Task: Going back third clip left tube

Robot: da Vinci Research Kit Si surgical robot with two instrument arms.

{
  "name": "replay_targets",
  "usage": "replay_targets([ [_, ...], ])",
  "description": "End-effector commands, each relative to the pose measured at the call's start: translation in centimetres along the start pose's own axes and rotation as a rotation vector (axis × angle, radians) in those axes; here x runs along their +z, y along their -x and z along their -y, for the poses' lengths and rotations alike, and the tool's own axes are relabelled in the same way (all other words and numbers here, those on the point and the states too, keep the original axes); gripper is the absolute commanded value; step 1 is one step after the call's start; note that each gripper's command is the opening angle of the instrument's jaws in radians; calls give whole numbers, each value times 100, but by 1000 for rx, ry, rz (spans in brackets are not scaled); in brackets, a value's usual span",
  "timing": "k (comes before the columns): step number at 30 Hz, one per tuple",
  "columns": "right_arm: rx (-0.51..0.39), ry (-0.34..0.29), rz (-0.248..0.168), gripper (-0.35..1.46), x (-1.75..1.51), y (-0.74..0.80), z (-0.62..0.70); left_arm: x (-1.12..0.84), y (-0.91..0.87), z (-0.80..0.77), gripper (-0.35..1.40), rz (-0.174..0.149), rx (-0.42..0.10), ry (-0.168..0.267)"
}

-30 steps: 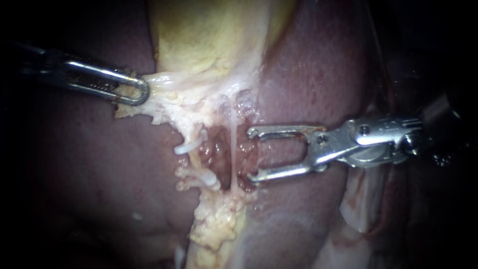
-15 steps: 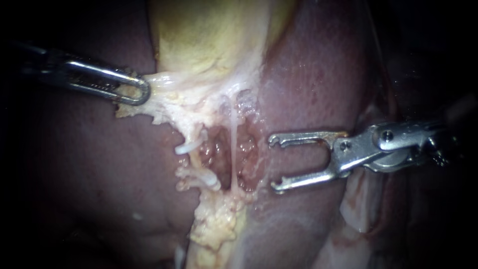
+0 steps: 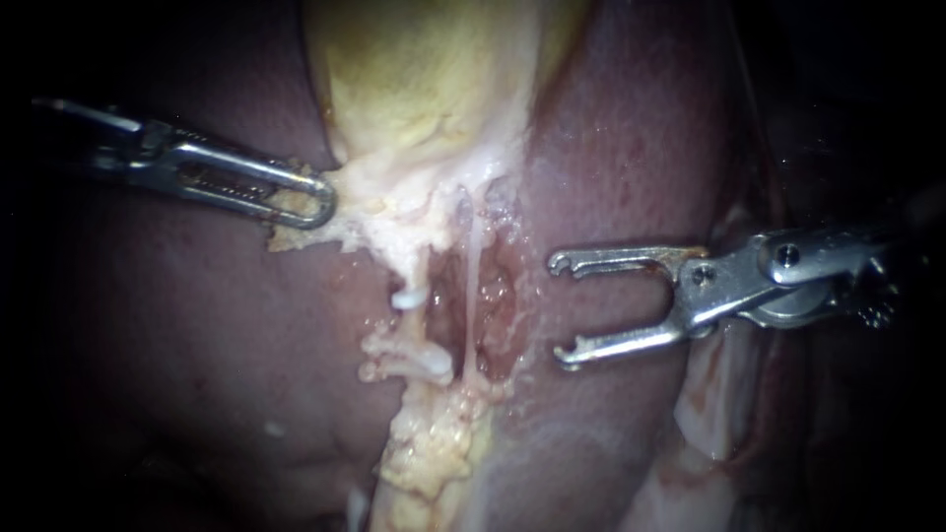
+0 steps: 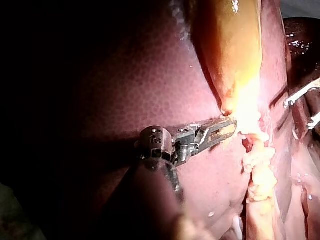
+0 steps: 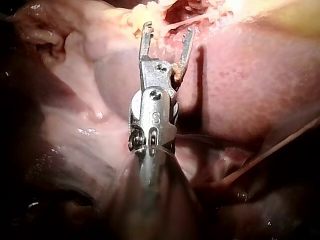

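My left instrument (image 3: 313, 204) comes in from the left, its jaws shut on the pale tissue flap (image 3: 367, 212) below the yellow gallbladder (image 3: 424, 79). A thin pale tube (image 3: 476, 296) runs down through the opened reddish bed. Left of it lie two white stubs (image 3: 408, 297) (image 3: 437, 368), possibly clips. My right instrument (image 3: 560, 309) stands to the right of the tube, jaws open and empty, clear of it. The right wrist view shows the same open jaws (image 5: 168, 29) short of the pale strand (image 5: 186, 19). In the left wrist view my left instrument (image 4: 227, 128) grips the flap.
Dark red liver (image 3: 631, 148) lies on both sides of the dissected strip. Lumpy yellow fat (image 3: 434, 443) runs down below the tube. Pale folded tissue (image 3: 719, 394) sits under the right instrument's shaft. My right instrument's jaws (image 4: 300, 114) show beyond the flap in the left wrist view.
My right instrument has drawn back to the right, away from the tube, jaws still open. My left instrument has moved right with the flap, bunching the tissue and the upper white stub inward.
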Motion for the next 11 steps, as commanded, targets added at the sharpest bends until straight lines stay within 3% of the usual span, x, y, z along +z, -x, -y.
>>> replay_targets([
  [1, 1, 0, 0, 50, 0, 0, 0, 2, 0, 0, -35, 2, 1, 1],
  [11, 1, 0, 0, 50, 0, -1, 2, 2, 0, -1, -35, 2, 1, 1],
])
